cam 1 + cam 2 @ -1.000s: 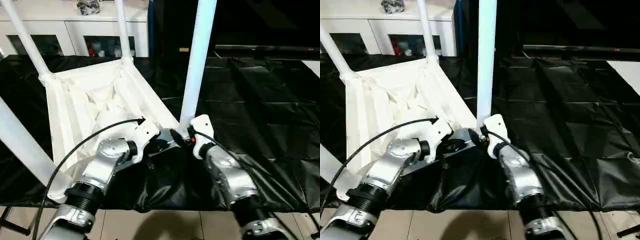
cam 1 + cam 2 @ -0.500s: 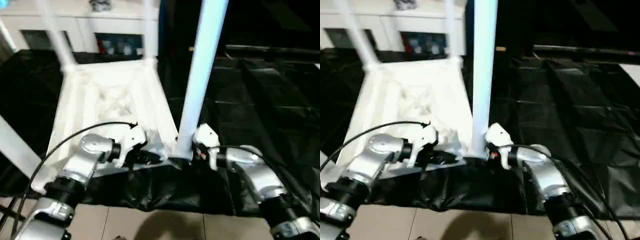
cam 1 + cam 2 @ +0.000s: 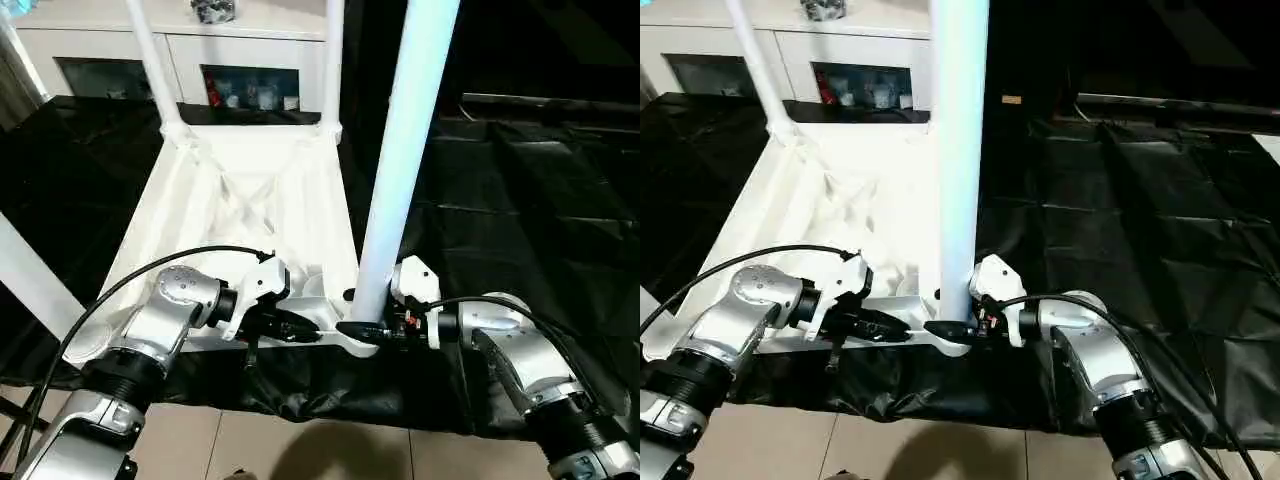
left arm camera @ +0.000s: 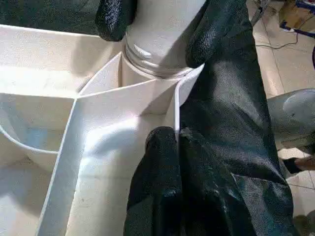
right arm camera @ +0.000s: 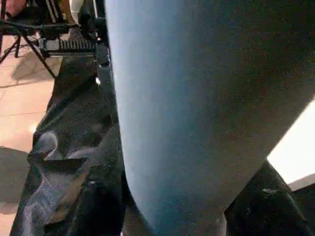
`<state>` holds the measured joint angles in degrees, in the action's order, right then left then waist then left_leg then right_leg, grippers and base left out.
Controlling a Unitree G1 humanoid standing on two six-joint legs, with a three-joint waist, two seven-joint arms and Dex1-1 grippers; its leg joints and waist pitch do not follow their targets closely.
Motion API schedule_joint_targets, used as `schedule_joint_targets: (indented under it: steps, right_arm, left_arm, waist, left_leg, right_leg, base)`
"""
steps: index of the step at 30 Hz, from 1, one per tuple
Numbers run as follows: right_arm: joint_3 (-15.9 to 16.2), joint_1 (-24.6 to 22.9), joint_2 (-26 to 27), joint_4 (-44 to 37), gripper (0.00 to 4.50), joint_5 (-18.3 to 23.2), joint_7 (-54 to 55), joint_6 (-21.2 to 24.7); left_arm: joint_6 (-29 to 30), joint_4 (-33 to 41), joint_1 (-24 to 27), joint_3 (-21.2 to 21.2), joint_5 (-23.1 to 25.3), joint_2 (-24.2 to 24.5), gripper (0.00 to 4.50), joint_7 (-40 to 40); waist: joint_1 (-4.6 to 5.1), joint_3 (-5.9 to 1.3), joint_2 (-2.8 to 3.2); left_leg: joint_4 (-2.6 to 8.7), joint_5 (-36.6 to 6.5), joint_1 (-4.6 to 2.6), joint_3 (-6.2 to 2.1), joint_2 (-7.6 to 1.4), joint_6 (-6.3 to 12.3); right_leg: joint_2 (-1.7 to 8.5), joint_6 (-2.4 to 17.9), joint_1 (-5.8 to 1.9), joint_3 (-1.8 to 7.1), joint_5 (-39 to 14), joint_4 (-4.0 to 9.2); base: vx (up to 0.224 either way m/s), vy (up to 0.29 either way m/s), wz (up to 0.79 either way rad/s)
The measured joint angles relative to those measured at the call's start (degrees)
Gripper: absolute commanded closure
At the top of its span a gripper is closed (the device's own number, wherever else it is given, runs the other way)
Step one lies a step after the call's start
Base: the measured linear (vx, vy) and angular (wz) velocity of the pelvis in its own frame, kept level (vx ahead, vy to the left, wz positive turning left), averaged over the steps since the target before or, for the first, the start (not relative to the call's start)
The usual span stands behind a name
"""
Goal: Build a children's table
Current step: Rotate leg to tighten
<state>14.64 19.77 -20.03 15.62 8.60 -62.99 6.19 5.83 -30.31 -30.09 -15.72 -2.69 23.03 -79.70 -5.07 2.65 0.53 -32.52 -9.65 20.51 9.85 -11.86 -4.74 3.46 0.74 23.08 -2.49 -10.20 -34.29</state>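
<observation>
White plastic tube leg (image 3: 400, 170) stands upright in the near right corner socket of the upturned ribbed tabletop (image 3: 250, 200) at the desk's near edge, right pincer (image 3: 372, 328) straddling its base, left pincer (image 3: 300, 326) pressed together beside it

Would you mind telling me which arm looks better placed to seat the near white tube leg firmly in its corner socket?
Right, probably. Its tool straddles the base of the white tapered tube leg at the socket, while the left tool is shut on the rim of the white ribbed plastic table top, steadying it.
</observation>
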Motion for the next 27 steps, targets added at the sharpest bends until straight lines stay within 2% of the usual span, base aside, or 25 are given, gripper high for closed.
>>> schedule_joint_targets:
  steps: [7, 12, 14, 16, 18, 20, 24, 26, 27]
  right_arm:
    - [-0.4, -1.21, 0.31, -1.46, 2.5, 0.29, 0.86, 0.7]
    - [-2.75, -2.87, 2.61, -1.19, 2.52, -0.39, 7.74, 0.97]
    - [-4.53, -3.45, 5.73, -0.15, 2.52, -1.75, 14.16, 0.6]
    - [-6.28, -3.16, 9.79, 1.83, 2.52, -3.53, 23.48, 0.18]
    - [-7.12, -2.56, 11.77, 3.33, 2.52, -4.25, 28.52, -0.04]
    - [-8.64, 0.14, 15.98, 6.71, 2.52, -6.47, 38.08, 1.05]
    - [-9.36, 2.96, 17.7, 10.08, 2.52, -8.21, 44.45, 1.58]
    - [-9.69, 3.39, 18.17, 10.89, 1.97, -8.34, 44.73, 0.99]
    - [-9.95, 3.5, 18.43, 11.03, 1.97, -8.31, 44.73, 0.91]
  left_arm:
    - [-0.68, -0.42, 0.11, 0.06, 0.0, -0.98, 4.5, 0.79]
    - [-0.16, -0.36, 0.8, 0.61, 0.44, -2.97, 4.5, 6.83]
    - [0.43, -0.01, 1.23, 1.6, 1.43, -4.39, 4.5, 11.02]
    - [1.87, 0.43, 1.4, 2.33, 2.79, -6.65, 4.5, 16.97]
    - [2.95, 0.71, 1.42, 2.52, 3.54, -8.28, 4.5, 20.22]
    - [4.76, 0.74, 1.4, 3.41, 4.98, -11.25, 4.5, 26.44]
    - [6.35, 0.28, 0.94, 3.51, 5.88, -14.15, 4.5, 31.67]
    - [6.34, 0.02, 0.88, 3.47, 5.93, -14.33, 4.5, 31.78]
    - [6.31, 0.0, 0.84, 3.48, 5.93, -14.33, 4.5, 31.77]
  waist:
    - [-0.21, -0.02, 0.03]
    - [-0.1, -0.04, 0.07]
    - [0.31, -0.04, 0.06]
    - [1.38, -0.07, 0.09]
    - [1.98, -0.1, 0.12]
    - [2.99, -0.23, 0.25]
    - [3.41, -0.45, 0.58]
    - [3.43, -0.57, 0.77]
    - [3.43, -0.57, 0.77]
  left_leg:
    - [0.0, 0.0, -0.03, -0.01, 0.01, 0.0]
    - [-0.07, 0.02, -0.42, -0.03, 0.01, 0.0]
    - [-0.11, 0.02, -0.51, -0.04, 0.01, 0.0]
    - [-0.14, 0.02, -0.55, -0.05, 0.03, 0.0]
    - [-0.13, 0.01, -0.55, -0.06, 0.07, 0.01]
    - [-0.16, 0.02, -0.54, -0.06, 0.13, 0.01]
    - [-0.16, 0.01, -0.52, -0.11, 0.28, 0.03]
    - [-0.15, 0.01, -0.48, -0.11, 0.28, 0.03]
    - [-0.14, 0.01, -0.46, -0.12, 0.28, 0.03]
  right_leg:
    - [0.02, 0.0, -0.06, -0.01, 0.0, 0.01]
    - [0.04, -0.24, -0.49, 0.06, -0.14, 0.02]
    - [0.04, -0.25, -0.55, 0.08, -0.15, 0.03]
    - [0.05, -0.26, -0.55, 0.08, -0.15, 0.15]
    - [0.06, -0.27, -0.56, 0.1, -0.16, 0.28]
    - [0.09, -0.28, -0.52, 0.13, -0.16, 0.33]
    - [0.21, -0.29, -0.42, 0.12, -0.17, 0.42]
    - [0.21, -0.3, -0.37, 0.14, -0.17, 0.4]
    - [0.2, -0.3, -0.36, 0.13, -0.16, 0.38]
  base:
    - [0.0, 0.0, 0.0]
    - [0.0, 0.0, 0.0]
    - [0.0, 0.0, 0.0]
    - [0.0, 0.0, 0.0]
    - [0.0, 0.0, 0.0]
    - [0.0, 0.0, 0.0]
    - [0.0, 0.0, 0.0]
    - [0.0, 0.0, 0.0]
    - [0.0, 0.0, 0.0]
